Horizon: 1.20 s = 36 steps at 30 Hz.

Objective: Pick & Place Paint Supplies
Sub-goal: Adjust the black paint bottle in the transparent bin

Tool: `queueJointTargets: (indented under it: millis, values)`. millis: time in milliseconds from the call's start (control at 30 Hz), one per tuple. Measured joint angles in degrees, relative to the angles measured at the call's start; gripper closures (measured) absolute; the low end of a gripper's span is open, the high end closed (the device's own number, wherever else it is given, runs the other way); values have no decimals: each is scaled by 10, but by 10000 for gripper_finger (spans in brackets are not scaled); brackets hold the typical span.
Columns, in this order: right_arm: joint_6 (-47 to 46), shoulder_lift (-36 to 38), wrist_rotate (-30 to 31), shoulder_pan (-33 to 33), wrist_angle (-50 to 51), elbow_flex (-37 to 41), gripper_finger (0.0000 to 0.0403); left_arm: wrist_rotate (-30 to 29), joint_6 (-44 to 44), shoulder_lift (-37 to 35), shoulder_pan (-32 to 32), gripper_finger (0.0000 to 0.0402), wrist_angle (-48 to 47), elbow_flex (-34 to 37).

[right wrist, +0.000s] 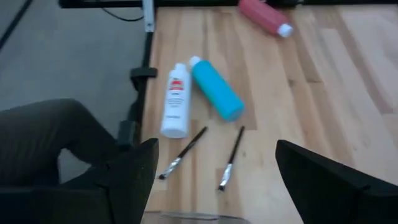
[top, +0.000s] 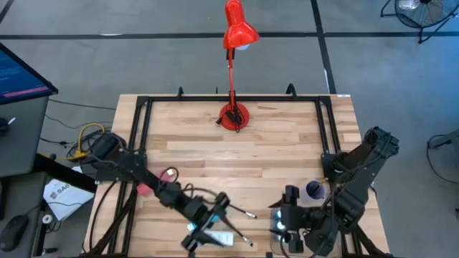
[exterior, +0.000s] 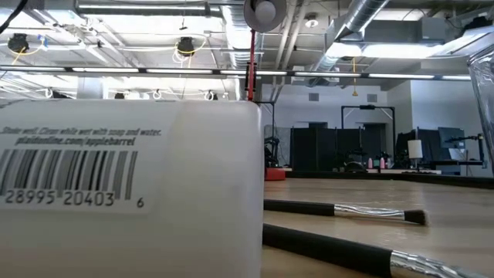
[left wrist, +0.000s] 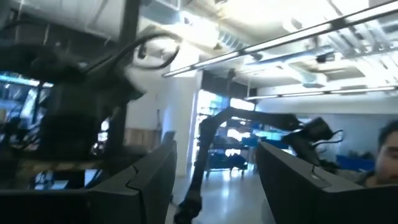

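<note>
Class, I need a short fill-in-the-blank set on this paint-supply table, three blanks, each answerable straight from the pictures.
1. In the right wrist view, the white bottle lies beside a ____ bottle.
2. Near those bottles lie ____ paintbrushes: one and another.
3. The desk lamp at the table's far edge is ____ in colour.

Missing words: teal; two; red
</note>
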<state>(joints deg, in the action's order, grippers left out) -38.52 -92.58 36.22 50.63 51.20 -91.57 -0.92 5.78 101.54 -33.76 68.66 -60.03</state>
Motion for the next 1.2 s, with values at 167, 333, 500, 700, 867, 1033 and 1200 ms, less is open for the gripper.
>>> queueJointTargets:
  millis: [167,333,500,700,867,1033,1200]
  values:
    - [68,-2,-4,16,-56,0,88,-65,-56,-26,-34,192,-63,0]
    - [263,-2,-4,33,-176,0,88,-103,-99,-38,-48,192,-68,-1]
    - [377,-2,-43,49,-234,0,88,-111,-102,-39,-41,192,-73,0]
    - [444,-2,-231,36,-282,0,88,-112,-99,-39,-34,192,-91,0]
    - [497,-2,-435,9,-315,0,88,-111,-98,-39,-35,192,-93,0]
    - [525,17,-565,-33,-306,17,88,-111,-96,-39,-35,192,-93,0]
    - [541,83,-656,-92,-362,119,88,-112,-96,-39,-35,192,-95,0]
